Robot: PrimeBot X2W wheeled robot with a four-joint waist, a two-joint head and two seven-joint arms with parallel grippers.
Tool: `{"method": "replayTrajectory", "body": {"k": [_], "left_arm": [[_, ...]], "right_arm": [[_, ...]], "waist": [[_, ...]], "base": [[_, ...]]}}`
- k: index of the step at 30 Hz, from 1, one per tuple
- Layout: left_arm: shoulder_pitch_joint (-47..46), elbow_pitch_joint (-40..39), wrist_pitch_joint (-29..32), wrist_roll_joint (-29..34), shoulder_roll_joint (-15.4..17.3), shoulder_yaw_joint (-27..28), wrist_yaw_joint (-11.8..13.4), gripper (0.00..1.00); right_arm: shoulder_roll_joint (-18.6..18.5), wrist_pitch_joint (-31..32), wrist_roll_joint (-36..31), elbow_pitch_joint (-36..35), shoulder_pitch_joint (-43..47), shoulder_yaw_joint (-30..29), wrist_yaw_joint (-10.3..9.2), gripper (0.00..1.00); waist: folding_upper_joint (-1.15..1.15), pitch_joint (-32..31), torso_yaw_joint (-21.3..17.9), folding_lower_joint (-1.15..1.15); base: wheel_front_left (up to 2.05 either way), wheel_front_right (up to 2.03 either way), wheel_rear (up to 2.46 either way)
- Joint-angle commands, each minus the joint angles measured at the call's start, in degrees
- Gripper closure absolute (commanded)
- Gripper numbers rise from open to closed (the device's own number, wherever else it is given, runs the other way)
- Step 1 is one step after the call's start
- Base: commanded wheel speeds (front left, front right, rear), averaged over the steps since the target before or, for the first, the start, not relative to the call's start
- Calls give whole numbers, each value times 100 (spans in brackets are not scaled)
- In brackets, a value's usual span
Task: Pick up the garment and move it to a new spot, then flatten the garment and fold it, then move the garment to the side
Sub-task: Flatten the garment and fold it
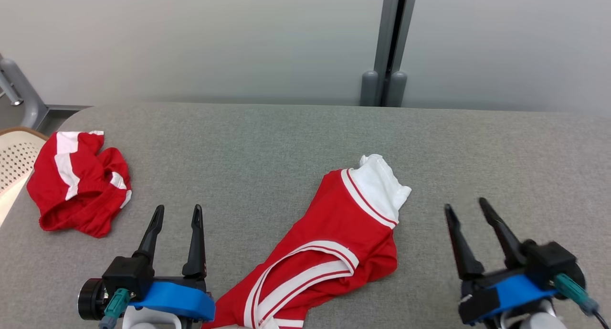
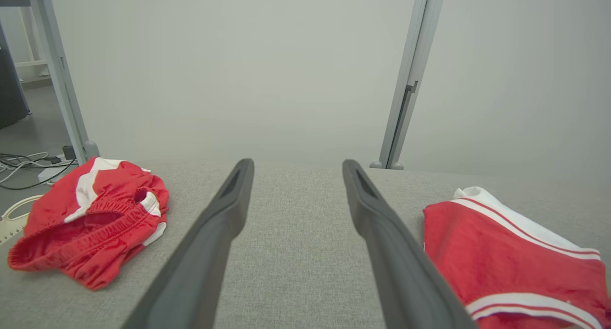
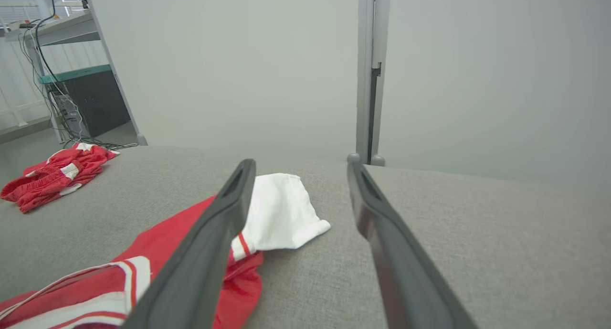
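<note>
In the head view, the garment (image 1: 334,233), red with white bands and a white end, is lying rumpled on the grey table (image 1: 267,143) at lower centre, running from the bottom edge up toward the right. The left gripper (image 1: 178,208) is sitting at lower left, just beside the garment's lower end, with its two dark fingers standing apart and nothing between them. The right gripper (image 1: 464,204) is hovering at lower right, near the garment's right edge but clear of it, its fingers likewise spread and holding nothing. A crumpled red bundle (image 1: 79,183) is lying at the left edge, well apart from the garment. In the left wrist view, the left gripper (image 2: 297,163) is showing bare grey cloth between its parted fingers; the garment (image 2: 506,252) is lying at lower right, just beside the right finger, and the crumpled red bundle (image 2: 95,219) is at lower left. In the right wrist view, the right gripper (image 3: 300,161) is gaping wide over the table, while the garment (image 3: 281,214) is lying at lower left, its white end showing in the gap beyond the left finger, which is crossing in front of the cloth.
</note>
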Motion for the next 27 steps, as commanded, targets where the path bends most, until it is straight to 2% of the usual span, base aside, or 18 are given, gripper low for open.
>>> {"method": "replayTrajectory", "body": {"k": [1, 7, 16, 27], "left_arm": [[41, -23, -16, 16, 13, -6, 0, 0], [61, -53, -16, 43, 9, -20, 7, 0], [-45, -21, -16, 85, 1, -99, -43, 0], [-216, 190, 156, 13, -161, -1272, -268, 0]], "right_arm": [[46, -19, -48, -49, 120, -59, 1, 0], [330, -18, -345, -394, 651, -728, 1, 0], [496, -18, -463, -433, 722, -851, 1, 0], [521, -18, -410, -419, 554, -863, 1, 0]], "waist": [[0, -16, -24, 0], [0, -19, -149, 0], [0, 35, -222, 0], [0, 170, -334, 0]], "base": [[0, 0, 0], [0, 0, 0], [0, 0, 0], [0, 0, 0]]}}
